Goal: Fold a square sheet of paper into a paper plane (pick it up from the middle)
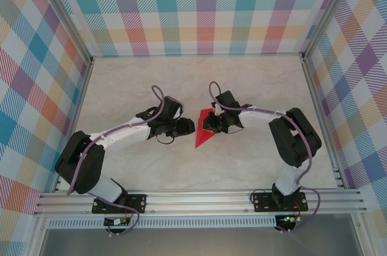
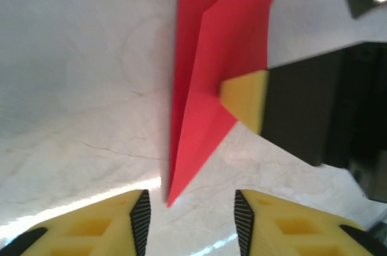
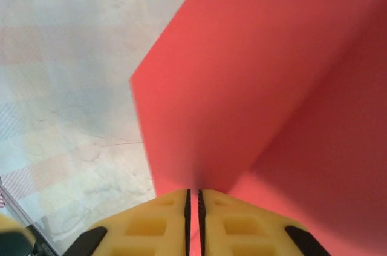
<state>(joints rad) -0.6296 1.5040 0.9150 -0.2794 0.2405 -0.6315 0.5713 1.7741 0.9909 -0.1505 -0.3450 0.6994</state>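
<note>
Clearly, right hand (image 3: 193,200) is just over the paper plane (image 3: 260,86).

Surface: I see the table (image 1: 254,80), a pale, marble-veined top, flat and glossy.
Near edge: an aluminium rail (image 1: 199,198) runs across its full width.
On the top: a red paper plane (image 1: 200,135) near the middle, tip toward the near edge. I cannot tell whether it rests flat.

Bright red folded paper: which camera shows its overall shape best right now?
Left wrist: the bright red folded paper shows its point, centre crease and layers sharply. Top external shows the paper's pointed outline, but small and partly under the right hand. Right wrist shows blurred flaps up close.
</note>
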